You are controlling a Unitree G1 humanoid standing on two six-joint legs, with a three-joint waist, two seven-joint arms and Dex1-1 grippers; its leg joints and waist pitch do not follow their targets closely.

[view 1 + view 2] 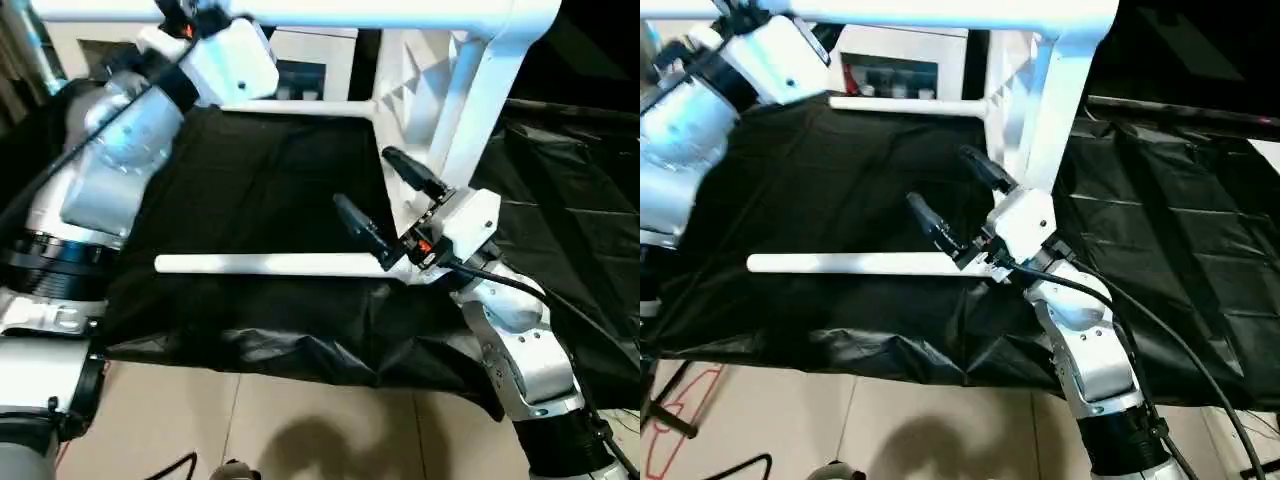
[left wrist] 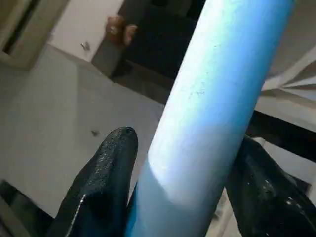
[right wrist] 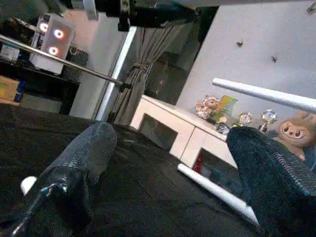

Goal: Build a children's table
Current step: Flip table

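The children's table (image 1: pixel 408 90) stands on its edge right of the middle, ribbed underside facing my left. One fitted leg (image 1: pixel 300 12) runs along the top of the view and a second fitted leg (image 1: pixel 300 108) points left lower down. My left gripper (image 2: pixel 182 163) is raised at the upper leg (image 2: pixel 212 98), a black finger pressed on each side of it. A third fitted leg (image 1: pixel 270 264) lies on the black cloth. My right gripper (image 1: pixel 362 178) hovers open just above that leg's right end, with nothing between its fingers.
Black cloth (image 1: pixel 250 190) covers the work surface; its front edge drops to a tan floor (image 1: pixel 300 420). A white cabinet (image 1: pixel 310 60) stands behind, with small toys (image 3: pixel 296 131) on top. A stand with lit lamps (image 3: pixel 54 34) is at the far side.
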